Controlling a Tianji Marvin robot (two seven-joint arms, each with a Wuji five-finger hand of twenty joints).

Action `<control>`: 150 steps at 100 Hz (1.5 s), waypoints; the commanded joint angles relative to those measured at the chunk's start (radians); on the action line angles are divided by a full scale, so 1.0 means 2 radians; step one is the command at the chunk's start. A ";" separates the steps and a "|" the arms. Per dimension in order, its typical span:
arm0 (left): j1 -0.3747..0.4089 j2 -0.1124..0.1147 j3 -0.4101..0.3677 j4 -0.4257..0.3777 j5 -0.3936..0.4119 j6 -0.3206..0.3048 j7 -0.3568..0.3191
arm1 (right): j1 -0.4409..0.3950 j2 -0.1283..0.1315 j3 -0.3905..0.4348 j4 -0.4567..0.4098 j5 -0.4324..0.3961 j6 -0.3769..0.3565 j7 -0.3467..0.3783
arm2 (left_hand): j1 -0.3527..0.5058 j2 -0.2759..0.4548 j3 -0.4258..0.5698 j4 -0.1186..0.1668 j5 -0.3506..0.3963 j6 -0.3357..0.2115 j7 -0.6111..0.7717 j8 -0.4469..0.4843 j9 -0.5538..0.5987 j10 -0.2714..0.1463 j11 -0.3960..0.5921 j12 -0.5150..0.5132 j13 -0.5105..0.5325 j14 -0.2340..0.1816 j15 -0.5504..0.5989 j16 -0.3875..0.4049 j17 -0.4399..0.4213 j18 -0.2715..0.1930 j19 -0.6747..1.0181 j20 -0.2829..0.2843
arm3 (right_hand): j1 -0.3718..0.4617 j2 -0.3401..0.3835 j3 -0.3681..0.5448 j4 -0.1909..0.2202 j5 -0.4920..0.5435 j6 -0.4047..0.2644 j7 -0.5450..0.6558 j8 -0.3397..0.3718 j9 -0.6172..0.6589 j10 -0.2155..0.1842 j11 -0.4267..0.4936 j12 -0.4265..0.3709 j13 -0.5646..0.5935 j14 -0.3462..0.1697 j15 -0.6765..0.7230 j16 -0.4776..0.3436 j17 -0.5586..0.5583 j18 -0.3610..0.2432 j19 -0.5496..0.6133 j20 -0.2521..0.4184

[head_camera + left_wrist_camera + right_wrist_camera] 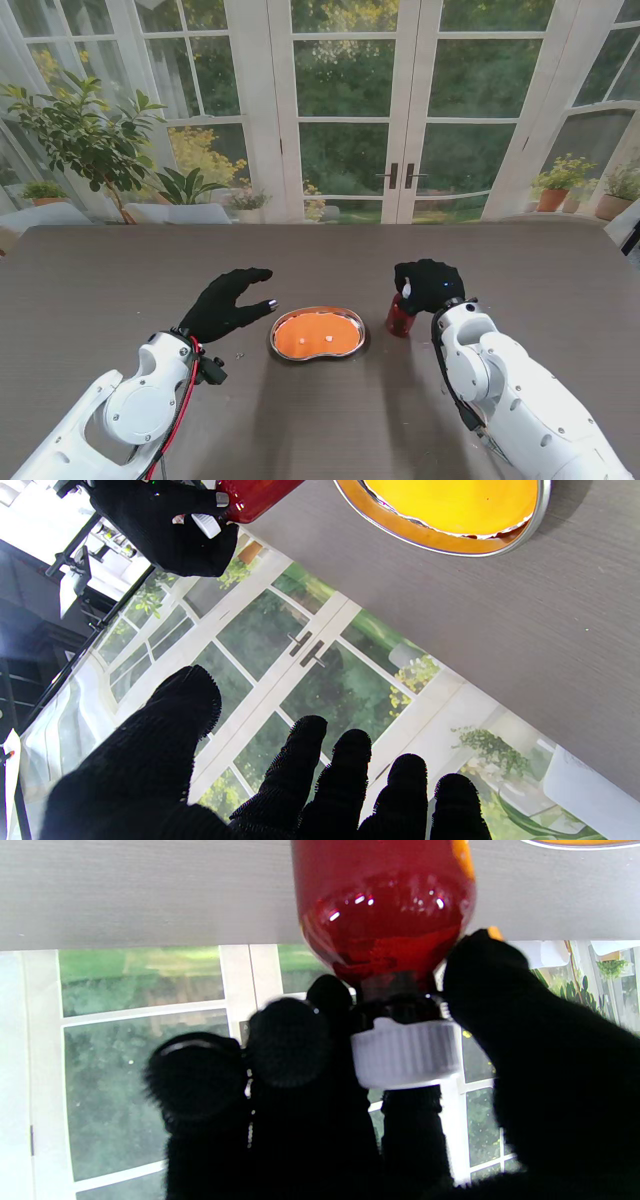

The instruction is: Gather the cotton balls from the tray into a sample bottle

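Note:
A kidney-shaped metal tray (352, 316) with an orange lining sits in the middle of the table, with small white cotton balls (327, 340) in it. To its right stands a red sample bottle (400, 318) with a white cap (405, 1055). My right hand (430, 283) is shut on the bottle's cap and neck, with the thumb and fingers around the cap in the right wrist view. My left hand (228, 302) hovers open just left of the tray, fingers spread and holding nothing. The left wrist view shows the tray (520, 532) and the bottle (252, 497).
The dark wood-grain table (120, 290) stretches wide on both sides. Behind its far edge is a backdrop of glass doors and potted plants (85, 140). A few tiny specks lie on the table near my left wrist.

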 commanded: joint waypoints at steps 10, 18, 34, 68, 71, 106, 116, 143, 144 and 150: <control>-0.001 -0.001 0.002 0.000 -0.003 0.002 -0.010 | 0.000 -0.003 0.003 -0.009 0.008 -0.004 0.014 | -0.001 0.016 -0.011 -0.012 0.002 -0.007 -0.004 0.001 0.002 -0.006 -0.004 -0.001 -0.001 0.002 -0.006 0.002 -0.003 0.001 -0.015 0.007 | 0.056 0.019 0.047 0.016 0.025 0.006 0.063 0.005 0.030 -0.033 0.051 0.027 0.025 -0.034 0.026 0.016 0.026 -0.029 0.030 0.020; -0.003 -0.001 0.004 0.002 -0.004 0.003 -0.011 | -0.001 -0.004 0.008 -0.021 0.013 -0.003 0.019 | 0.000 0.015 -0.011 -0.012 -0.002 -0.008 -0.005 0.000 0.001 -0.007 -0.004 -0.001 -0.002 0.001 -0.006 0.002 -0.003 0.000 -0.015 0.007 | 0.056 0.024 0.047 0.016 0.023 0.005 0.066 0.005 0.029 -0.032 0.051 0.029 0.024 -0.035 0.030 0.018 0.028 -0.032 0.030 0.023; -0.007 -0.001 0.009 0.007 -0.001 -0.002 -0.010 | -0.009 -0.009 0.020 -0.060 0.039 0.007 0.031 | 0.004 0.004 -0.007 -0.013 -0.013 -0.025 -0.009 -0.001 -0.001 -0.017 -0.004 -0.001 -0.002 -0.006 -0.006 0.002 -0.001 -0.005 -0.014 0.007 | 0.057 0.029 0.045 0.018 0.020 0.008 0.067 0.006 0.026 -0.031 0.052 0.032 0.024 -0.036 0.032 0.020 0.029 -0.034 0.029 0.027; -0.025 0.004 0.024 0.027 0.024 -0.048 -0.013 | -0.004 -0.018 0.020 -0.117 0.075 0.019 0.042 | -0.024 -0.082 0.062 -0.028 -0.073 -0.039 -0.014 0.006 -0.045 -0.054 -0.001 0.002 -0.017 -0.053 0.001 0.003 0.006 -0.064 -0.018 -0.004 | 0.057 0.035 0.040 0.021 0.018 0.009 0.067 0.006 0.023 -0.029 0.051 0.036 0.024 -0.035 0.031 0.022 0.029 -0.032 0.027 0.034; -0.028 0.004 0.027 0.030 0.025 -0.052 -0.013 | -0.002 -0.018 0.018 -0.120 0.078 0.020 0.042 | -0.025 -0.089 0.064 -0.029 -0.075 -0.037 -0.013 0.008 -0.049 -0.054 -0.001 0.002 -0.018 -0.057 0.001 0.003 0.008 -0.067 -0.018 -0.005 | 0.057 0.035 0.040 0.021 0.018 0.009 0.067 0.006 0.023 -0.029 0.051 0.036 0.024 -0.035 0.031 0.022 0.029 -0.032 0.027 0.034; -0.083 0.001 0.075 0.062 0.027 -0.066 -0.007 | 0.015 -0.027 -0.004 -0.144 0.122 0.025 0.047 | -0.036 -0.118 0.066 -0.038 -0.108 -0.012 -0.017 0.022 -0.092 -0.058 -0.004 0.004 -0.046 -0.090 0.003 -0.002 -0.001 -0.102 -0.028 -0.018 | 0.058 0.038 0.038 0.022 0.018 0.012 0.066 0.008 0.023 -0.027 0.050 0.037 0.024 -0.033 0.032 0.023 0.029 -0.032 0.026 0.036; -0.099 -0.001 0.088 0.071 0.022 -0.067 -0.005 | 0.017 -0.030 -0.010 -0.150 0.136 0.024 0.048 | -0.040 -0.120 0.065 -0.040 -0.110 -0.005 -0.018 0.023 -0.095 -0.055 -0.005 0.004 -0.048 -0.093 0.004 -0.003 -0.001 -0.104 -0.029 -0.021 | 0.059 0.038 0.038 0.022 0.018 0.012 0.066 0.008 0.022 -0.026 0.050 0.038 0.024 -0.032 0.032 0.024 0.029 -0.032 0.026 0.037; -0.124 -0.005 0.111 0.084 0.020 -0.064 0.001 | 0.016 -0.033 -0.022 -0.163 0.162 0.020 0.052 | -0.047 -0.120 0.063 -0.042 -0.111 0.010 -0.021 0.024 -0.097 -0.040 -0.006 0.002 -0.046 -0.087 0.009 -0.005 0.002 -0.099 -0.030 -0.027 | 0.060 0.039 0.037 0.023 0.018 0.013 0.065 0.009 0.022 -0.025 0.049 0.040 0.024 -0.031 0.033 0.025 0.029 -0.032 0.025 0.038; -0.124 -0.005 0.111 0.084 0.020 -0.064 0.001 | 0.016 -0.033 -0.022 -0.164 0.162 0.020 0.052 | -0.047 -0.119 0.063 -0.042 -0.111 0.012 -0.022 0.024 -0.097 -0.038 -0.006 0.002 -0.045 -0.085 0.009 -0.005 0.002 -0.098 -0.030 -0.027 | 0.060 0.039 0.037 0.023 0.018 0.013 0.065 0.009 0.022 -0.025 0.049 0.040 0.024 -0.031 0.033 0.025 0.029 -0.032 0.025 0.038; -0.128 -0.006 0.115 0.087 0.019 -0.062 0.002 | 0.014 -0.034 -0.023 -0.168 0.166 0.019 0.053 | -0.047 -0.119 0.063 -0.042 -0.109 0.016 -0.022 0.024 -0.096 -0.034 -0.006 0.002 -0.045 -0.083 0.009 -0.005 0.002 -0.096 -0.029 -0.027 | 0.060 0.040 0.036 0.023 0.017 0.013 0.065 0.010 0.022 -0.025 0.049 0.040 0.024 -0.032 0.032 0.025 0.029 -0.032 0.025 0.039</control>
